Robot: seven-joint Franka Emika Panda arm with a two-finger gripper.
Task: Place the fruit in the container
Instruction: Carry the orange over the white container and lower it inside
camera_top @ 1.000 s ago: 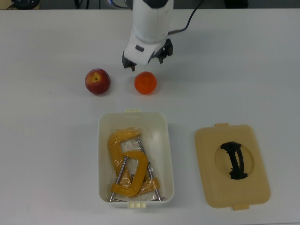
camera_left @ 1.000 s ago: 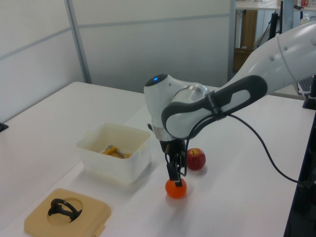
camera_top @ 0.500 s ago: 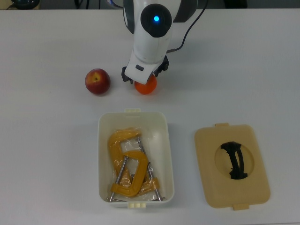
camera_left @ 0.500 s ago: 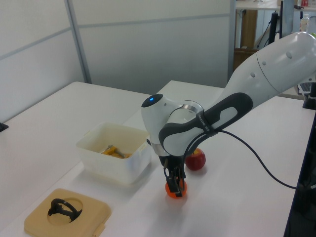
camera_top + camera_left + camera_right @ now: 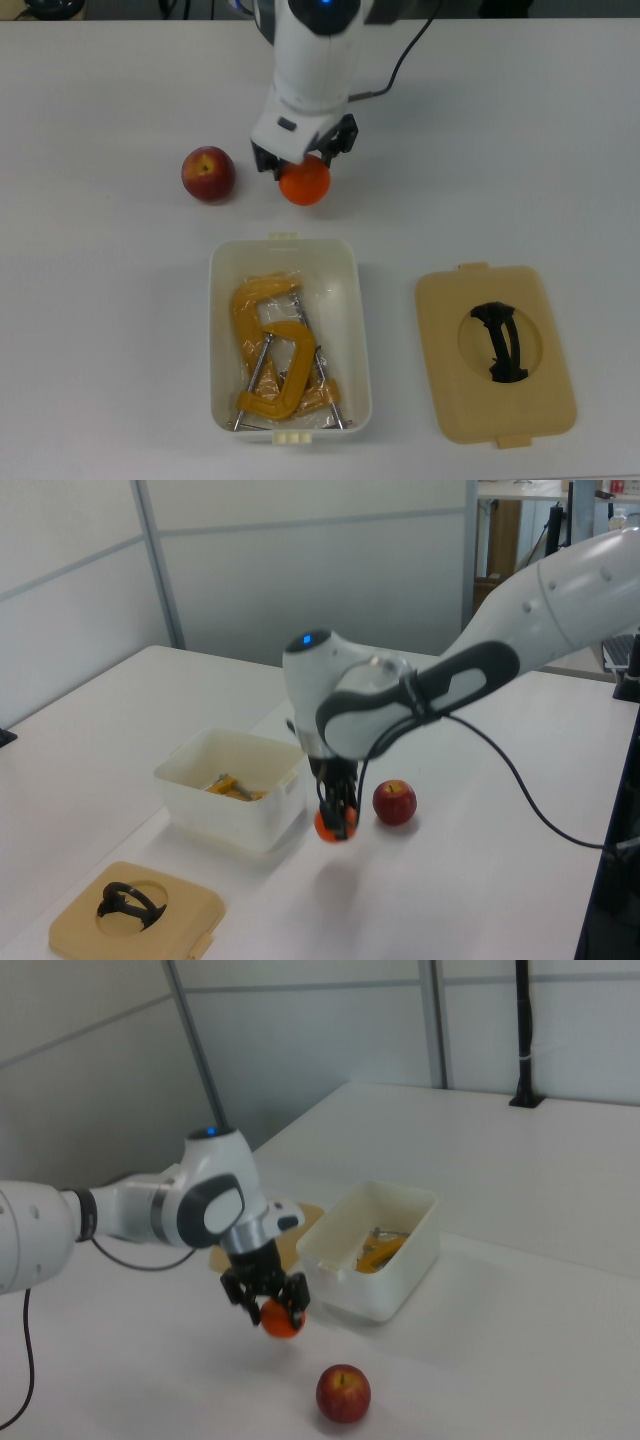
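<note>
My gripper is shut on the orange fruit and holds it a little above the table. The dark red fruit rests on the table at the top view's left of the orange one. The white container stands open below the gripper in the top view, with yellow-orange clamps inside it.
A flat tan lid with a black handle lies on the table at the top view's right of the container. The arm's cable trails across the table behind the gripper.
The gripper came down over the orange fruit, shut on it, and has lifted it off the table towards the container. The red fruit has not moved.
</note>
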